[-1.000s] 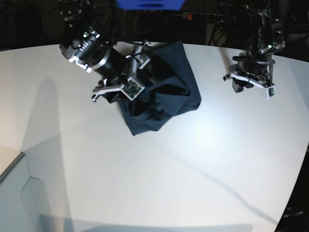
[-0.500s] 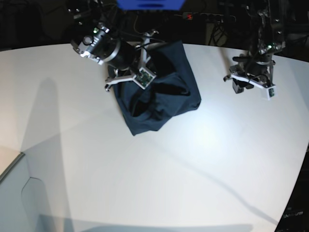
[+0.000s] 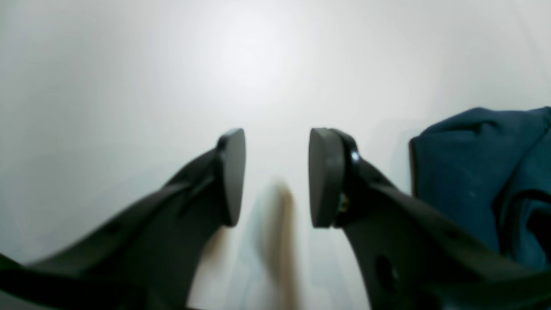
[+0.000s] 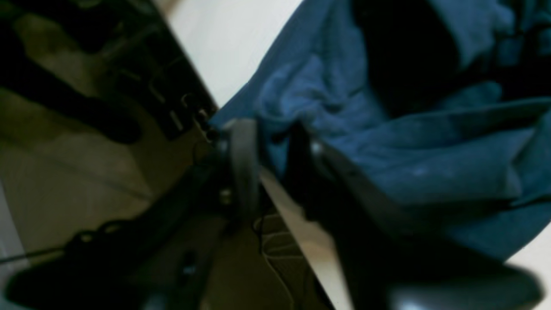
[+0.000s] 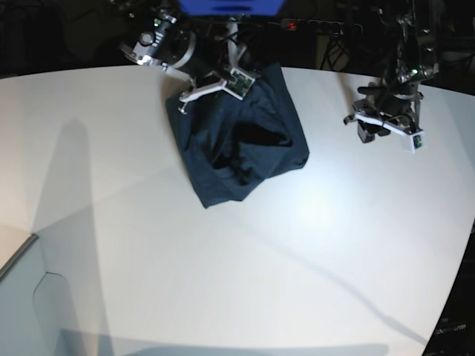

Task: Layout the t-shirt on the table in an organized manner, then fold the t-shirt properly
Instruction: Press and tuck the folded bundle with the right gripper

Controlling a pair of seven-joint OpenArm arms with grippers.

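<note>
At the bench's [image 5: 148, 245] twelve o'clock edge, the right tool [image 4: 269, 168] hovers at the crumpled t-shirt [image 5: 241, 144], blurry up close; the left tool [image 3: 275, 176] gapes empty.

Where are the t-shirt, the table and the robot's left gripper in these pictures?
t-shirt [image 5: 252, 148]: base view, middle of the bunched cloth.
table [image 5: 223, 274]: base view, bare white top.
left gripper [image 3: 275, 176]: left wrist view, gap between its parted fingertips.

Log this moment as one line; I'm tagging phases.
phase: layout | dark navy cloth t-shirt: crumpled on white table | right gripper: at far shirt edge | left gripper: open, empty
</note>
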